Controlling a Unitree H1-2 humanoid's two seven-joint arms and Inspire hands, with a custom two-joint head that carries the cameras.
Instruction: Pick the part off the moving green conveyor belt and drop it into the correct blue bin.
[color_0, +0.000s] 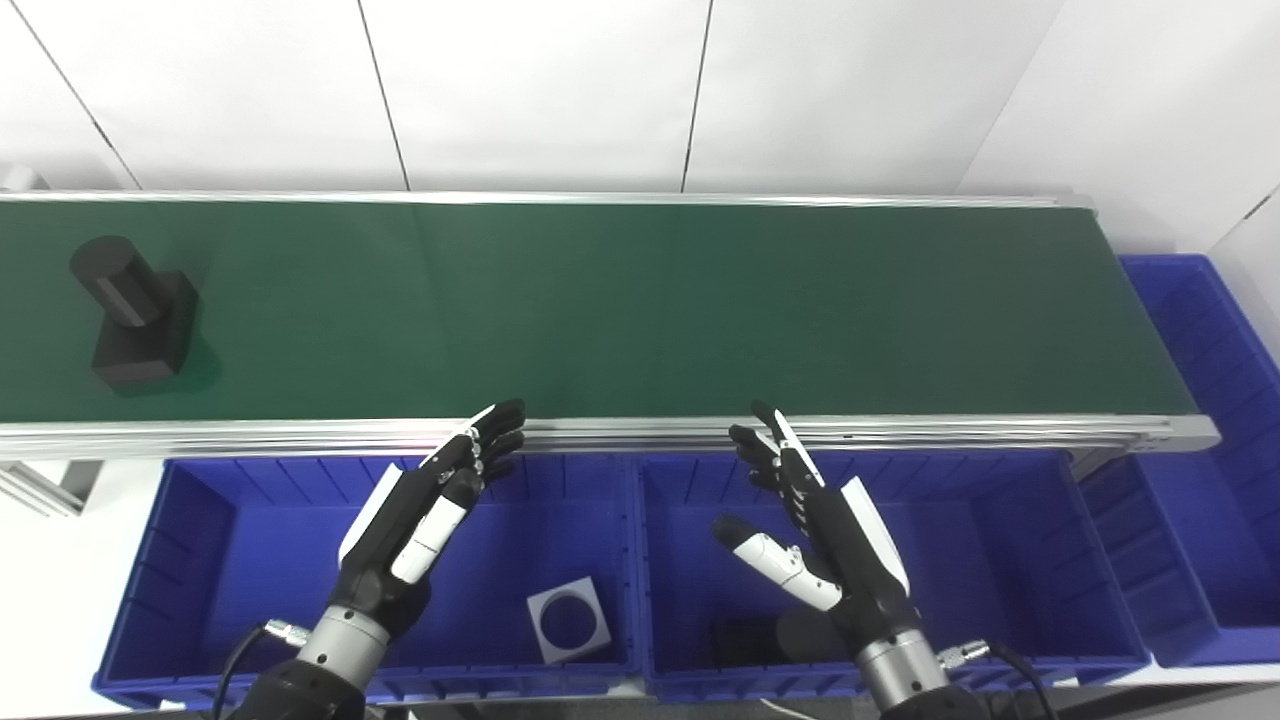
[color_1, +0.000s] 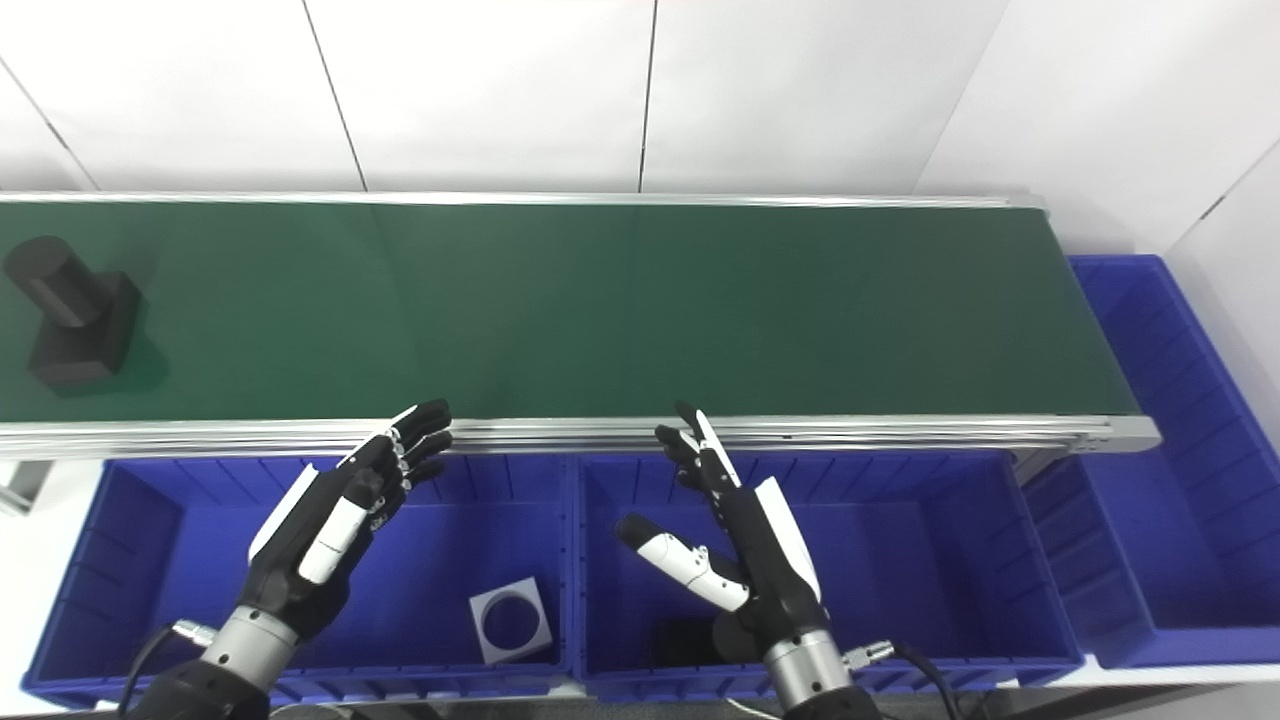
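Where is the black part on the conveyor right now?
The black part sits at the far left end of the green belt, beyond the left bin, away from both hands.

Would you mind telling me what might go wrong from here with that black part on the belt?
1. The black part sits at the conveyor belt's far left, away from both open robot hands; a mistimed reach by the left robot hand could miss it.
2. Its cylinder on a square base may tip when grasped.
3. An unpicked part might ride into the end bin.
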